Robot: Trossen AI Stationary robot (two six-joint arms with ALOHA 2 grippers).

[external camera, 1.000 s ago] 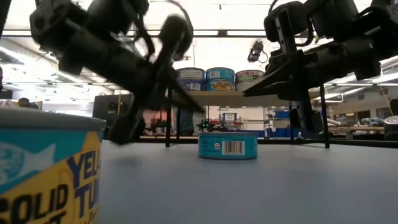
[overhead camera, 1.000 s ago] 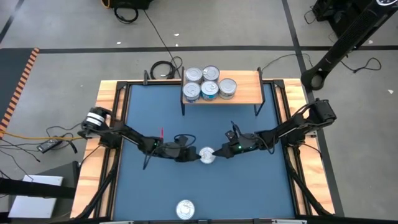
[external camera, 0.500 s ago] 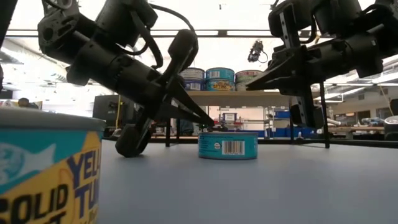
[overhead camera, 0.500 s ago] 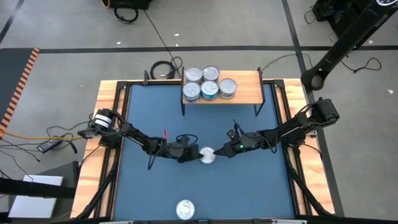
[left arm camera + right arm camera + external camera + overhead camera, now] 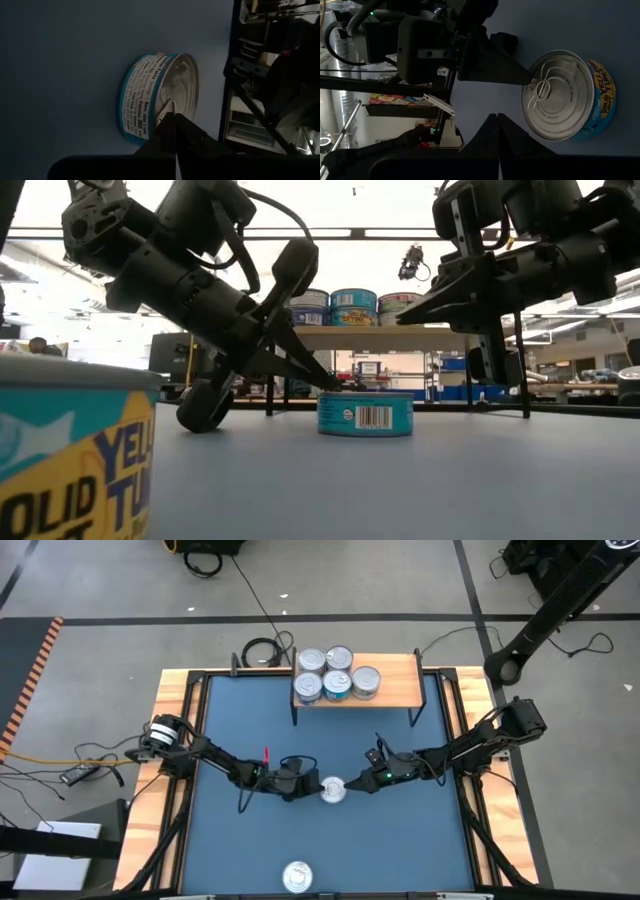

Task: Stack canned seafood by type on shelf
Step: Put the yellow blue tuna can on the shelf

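Note:
A flat tin of canned seafood with a silver lid and teal side label stands on its base mid-table. My left gripper is shut and slants down from the table's left, its tips at the tin's lid. My right gripper is shut and hovers above the tin's right side, clear of it. The shelf at the table's far edge carries several tins. Another tin stands by the near edge. My left gripper rests its shut fingertips on the lid's left edge, beside the pull tab. The fingers come slanting down from the table's left. The tin sits flat on the table.
The near tin fills the low view's left foreground. The shelf's thin black legs stand on the blue table behind the arms. Wooden strips edge the table at left and right. Cables lie on the floor beyond the far edge.
My left gripper has sunk and rolled about its own line, bringing its shut tips down onto the lid's left edge. The tin has stayed in place.

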